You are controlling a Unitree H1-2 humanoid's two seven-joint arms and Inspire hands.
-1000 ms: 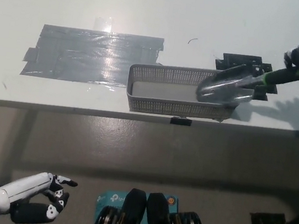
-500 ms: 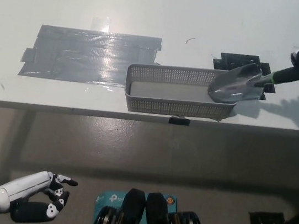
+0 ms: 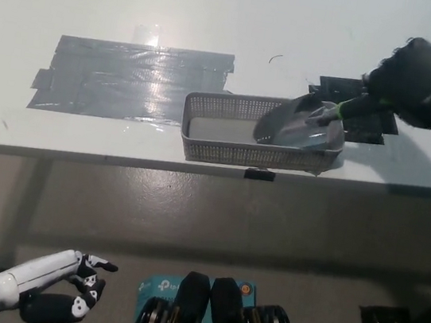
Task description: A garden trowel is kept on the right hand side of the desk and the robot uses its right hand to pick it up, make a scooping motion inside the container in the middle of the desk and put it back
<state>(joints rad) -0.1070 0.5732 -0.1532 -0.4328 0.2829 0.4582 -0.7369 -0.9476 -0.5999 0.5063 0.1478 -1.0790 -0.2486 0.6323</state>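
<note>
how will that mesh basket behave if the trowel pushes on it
Probably light: the basket is thin mesh and looks empty, so it may slide on the smooth table. Its low, wide shape makes tipping unlikely. It sits near the table's front edge, so a push by the trowel that way could send it off.

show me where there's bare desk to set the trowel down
Bare desk: beyond the grey tape and basket, and the near right corner by the black mat. Crowded where the right hand holds the trowel in the basket.
</note>
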